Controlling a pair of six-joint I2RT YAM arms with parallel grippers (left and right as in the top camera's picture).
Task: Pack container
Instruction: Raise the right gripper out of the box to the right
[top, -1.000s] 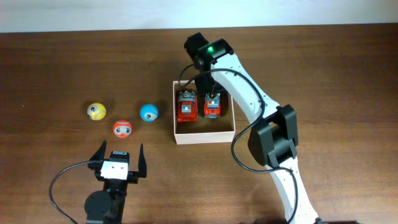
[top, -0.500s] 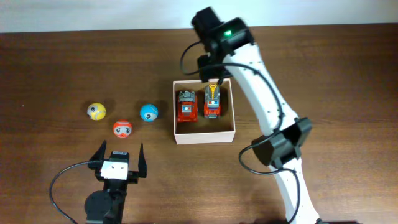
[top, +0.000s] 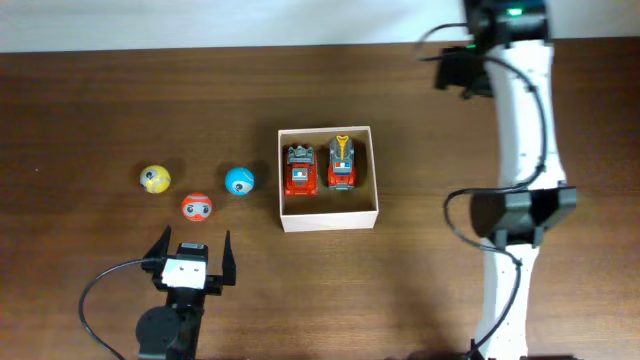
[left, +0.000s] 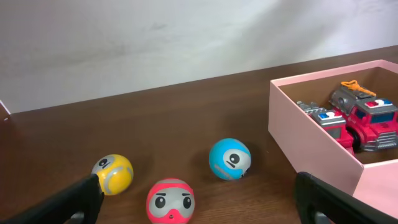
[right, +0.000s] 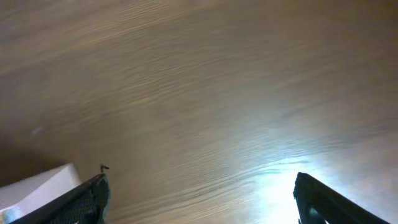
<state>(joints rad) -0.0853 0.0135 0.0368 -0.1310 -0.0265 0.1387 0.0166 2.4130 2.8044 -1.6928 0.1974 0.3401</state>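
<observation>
The container (top: 330, 217), a small square cardboard box with white walls, sits mid-table and holds two red toy trucks (top: 301, 169) (top: 342, 165) side by side; it also shows in the left wrist view (left: 311, 134). A yellow ball (top: 154, 179), a red ball (top: 197, 207) and a blue ball (top: 239, 181) lie left of it. My left gripper (top: 193, 250) is open and empty near the front edge, just in front of the red ball (left: 170, 201). My right gripper (top: 455, 70) is open and empty, high at the back right, away from the box.
The right arm runs from the front edge up the right side to the far edge. A pale wall lies beyond the table's back edge. The right wrist view shows bare wood and a white corner (right: 37, 186) of the box.
My right gripper has lifted out of the box and swung right and back, leaving the second truck inside. The left arm has not moved.
</observation>
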